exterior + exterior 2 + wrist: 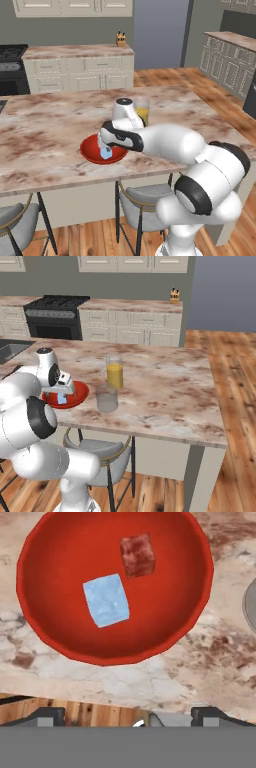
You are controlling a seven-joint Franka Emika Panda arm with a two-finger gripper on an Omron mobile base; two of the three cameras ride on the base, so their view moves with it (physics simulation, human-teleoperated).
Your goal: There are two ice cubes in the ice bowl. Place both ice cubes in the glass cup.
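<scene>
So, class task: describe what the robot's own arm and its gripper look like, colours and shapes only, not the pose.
The arm is glossy white, built of thick rounded segments with dark black bands at the joints; the same colouring shows in the right base view. Its white, rounded wrist ends in the gripper, white with a black section. In the hand view the jaws show as two small dark grey, blocky tips, set wide apart. No cables or markings are visible.

A marbled pink-brown island counter (165, 386) carried everything. On it sat the red ice bowl (79, 392); at the bowl's three o'clock stood the glass cup (107, 398), with a taller glass of orange liquid (115, 372) at the cup's twelve o'clock.
</scene>
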